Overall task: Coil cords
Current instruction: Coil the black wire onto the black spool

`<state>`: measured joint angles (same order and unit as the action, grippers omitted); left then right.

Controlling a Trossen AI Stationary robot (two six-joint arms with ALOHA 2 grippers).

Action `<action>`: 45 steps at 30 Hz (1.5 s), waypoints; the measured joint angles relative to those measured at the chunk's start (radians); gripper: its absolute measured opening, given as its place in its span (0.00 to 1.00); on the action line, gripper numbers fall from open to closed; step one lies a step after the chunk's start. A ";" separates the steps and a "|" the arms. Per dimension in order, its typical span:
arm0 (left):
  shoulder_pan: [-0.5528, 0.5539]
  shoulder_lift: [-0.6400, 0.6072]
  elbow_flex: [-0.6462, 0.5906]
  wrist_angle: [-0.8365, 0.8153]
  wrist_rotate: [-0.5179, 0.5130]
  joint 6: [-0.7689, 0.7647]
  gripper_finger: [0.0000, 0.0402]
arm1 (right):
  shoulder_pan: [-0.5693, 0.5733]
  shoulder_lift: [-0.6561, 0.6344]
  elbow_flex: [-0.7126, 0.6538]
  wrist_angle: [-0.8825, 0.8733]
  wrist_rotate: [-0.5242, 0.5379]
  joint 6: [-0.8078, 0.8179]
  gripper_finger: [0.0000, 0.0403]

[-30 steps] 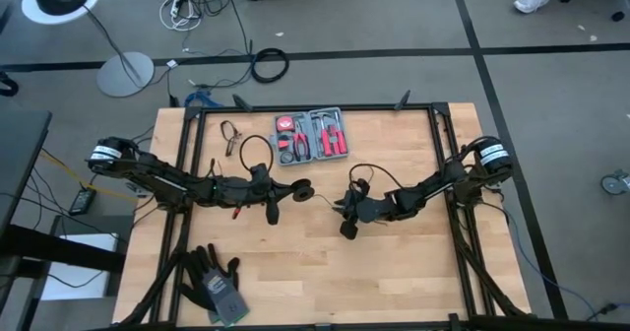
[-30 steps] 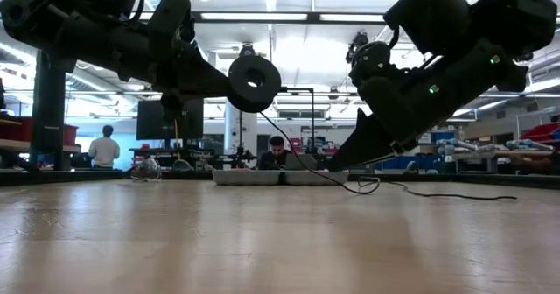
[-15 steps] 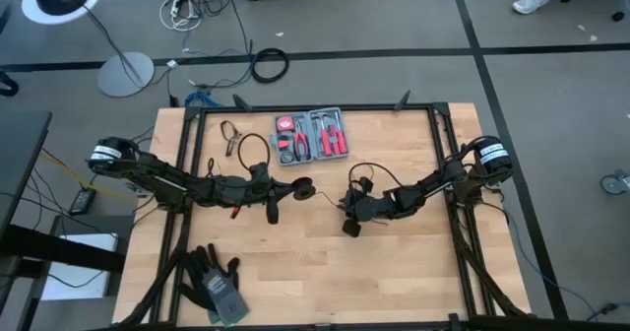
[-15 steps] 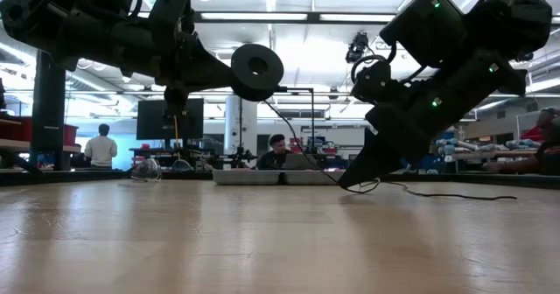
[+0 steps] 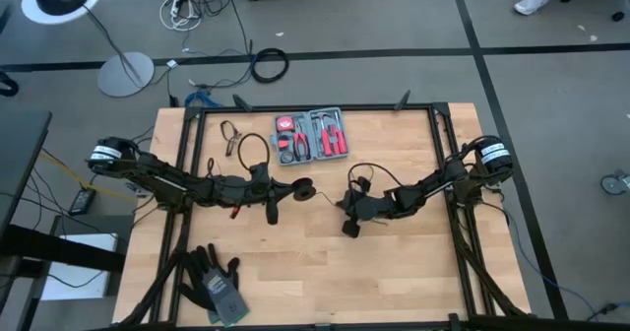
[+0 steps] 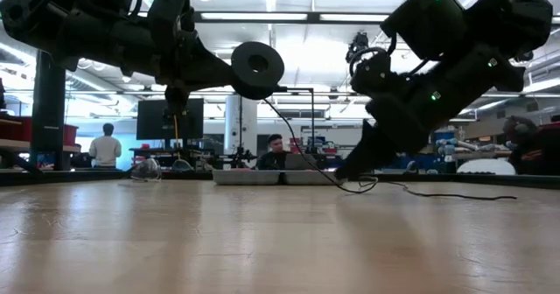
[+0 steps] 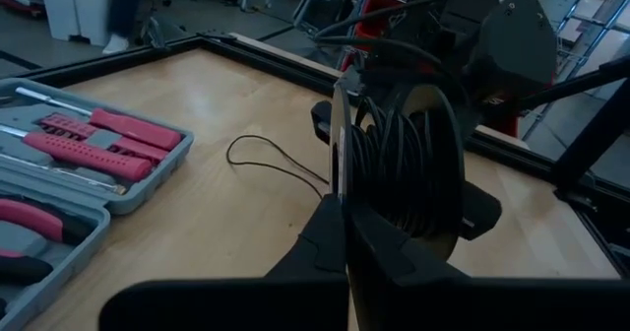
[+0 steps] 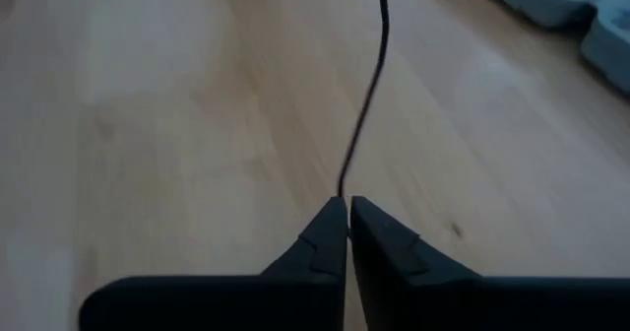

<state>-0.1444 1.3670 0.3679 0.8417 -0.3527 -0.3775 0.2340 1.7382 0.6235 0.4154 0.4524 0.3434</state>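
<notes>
Right wrist view shows the right gripper point(image 8: 348, 205) with its tips pinched together on the thin black wire point(image 8: 366, 104), which runs straight ahead from the tips over the wooden table point(image 8: 177, 124); held so, the wire can probably be fed under light tension; left wrist view has the left gripper point(image 7: 343, 223) clamped on the disc point(image 7: 394, 164), edge-on just above its fingers, with turns of wire already wound round it, so the disc seems to serve as the spool; beyond the disc the slack wire loops on the boards; the red tool kit point(image 7: 69, 164) lies beside that gripper, well clear of the wire
</notes>
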 joint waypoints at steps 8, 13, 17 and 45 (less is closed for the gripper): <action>0.000 0.000 0.000 0.017 0.000 0.000 0.00 | -0.018 0.010 0.000 0.055 -0.006 0.000 0.14; 0.000 0.000 0.000 0.034 -0.001 0.004 0.00 | -0.031 0.010 0.000 0.041 -0.028 0.016 0.21; 0.000 0.000 0.000 0.038 -0.001 0.005 0.00 | -0.040 0.010 0.000 0.027 -0.030 0.014 0.24; 0.000 0.000 0.000 0.112 0.035 0.008 0.00 | -0.063 0.011 0.000 0.057 -0.103 -0.083 0.20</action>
<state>-0.1444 1.3670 0.3683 0.9538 -0.3182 -0.3698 0.1715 1.7496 0.6235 0.4723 0.3491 0.2602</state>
